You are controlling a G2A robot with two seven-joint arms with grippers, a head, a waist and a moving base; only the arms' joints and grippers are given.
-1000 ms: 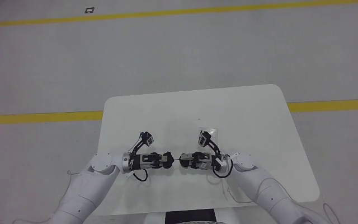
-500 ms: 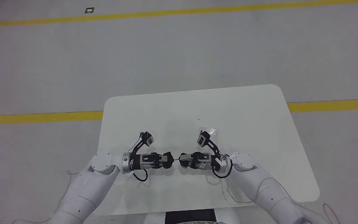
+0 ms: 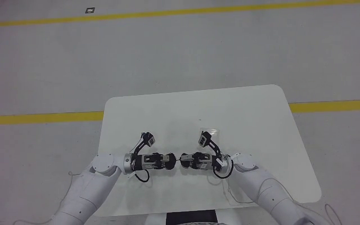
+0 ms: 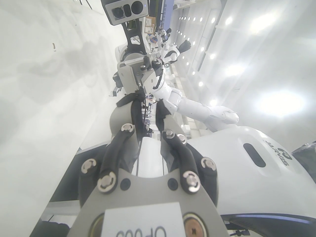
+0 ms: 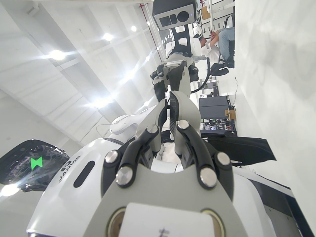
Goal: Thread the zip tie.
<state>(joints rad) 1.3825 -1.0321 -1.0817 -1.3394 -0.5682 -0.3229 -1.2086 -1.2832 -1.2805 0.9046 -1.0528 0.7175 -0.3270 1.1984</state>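
Above the bench (image 3: 253,112), left jaws and right jaws face tip to tip. The right is pinched closed on the zip tie (image 3: 180,160), the left slightly open, a thin dark strand between them, its ends hidden.

Table (image 3: 253,112): white top with rounded corners, standing on the floor at the near middle of the scene.
Floor (image 3: 169,56): plain grey, stretching away beyond the table's far edge.
Far yellow line (image 3: 169,12): runs left to right across the floor, well beyond the table.
Near yellow line (image 3: 50,117): runs left to right, showing on both sides of the table.
Floor marker (image 3: 90,10): small dark square, far left, just beyond the far yellow line.
Clear packet (image 3: 212,133): small, lying on the table right of the middle.
Ceiling lights (image 5: 56,54): bright spots overhead.
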